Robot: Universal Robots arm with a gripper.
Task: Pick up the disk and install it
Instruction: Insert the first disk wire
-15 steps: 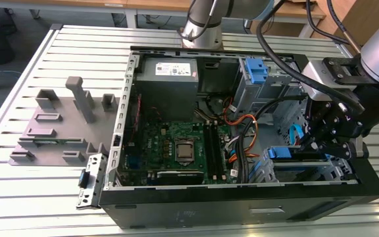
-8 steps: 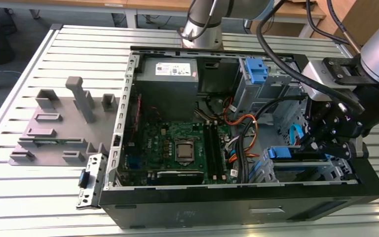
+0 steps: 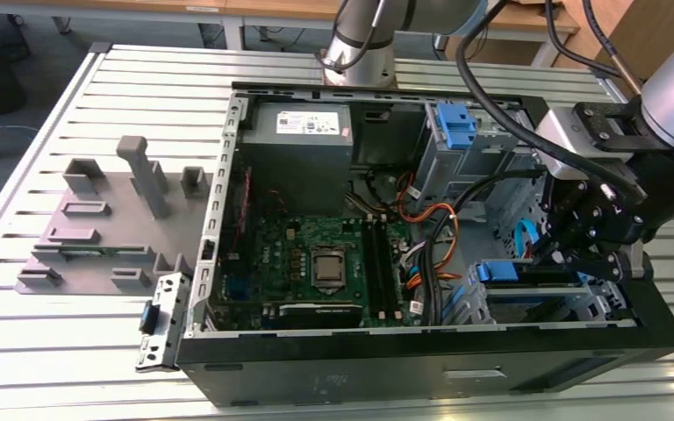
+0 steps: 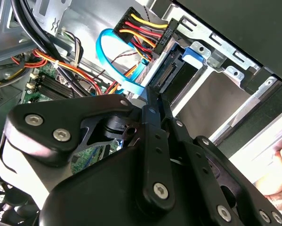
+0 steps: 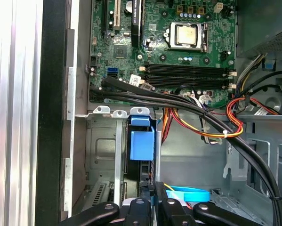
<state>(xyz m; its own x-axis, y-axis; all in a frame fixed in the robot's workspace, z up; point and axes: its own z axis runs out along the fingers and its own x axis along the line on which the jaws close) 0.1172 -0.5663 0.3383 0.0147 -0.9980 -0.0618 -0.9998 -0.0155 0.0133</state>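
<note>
The disk (image 3: pixel 511 272) stands on edge in the metal drive bay at the front corner of the open computer case, on the exterior view's right, with its blue carrier bracket showing. In the first wrist view the blue bracket of the disk (image 5: pixel 143 141) sits between the bay's rails. In the second wrist view the disk's dark connector end (image 4: pixel 171 70) faces my gripper (image 4: pixel 153 94). The gripper (image 3: pixel 556 261) is just behind the disk, its two fingers closed together with the tips at the disk's end. The gripper (image 5: pixel 152 201) also shows in the first wrist view, in line with the disk.
The black case (image 3: pixel 431 355) lies open on a slotted metal table (image 3: pixel 32 351). Inside it are the motherboard (image 3: pixel 319 263), a grey power supply (image 3: pixel 299 132), a tall blue latch piece (image 3: pixel 456 123) and cable bundles (image 5: pixel 197 113). A blue flat cable (image 4: pixel 108 52) loops beside the gripper. A grey fixture (image 3: pixel 103 219) stands on the exterior view's left.
</note>
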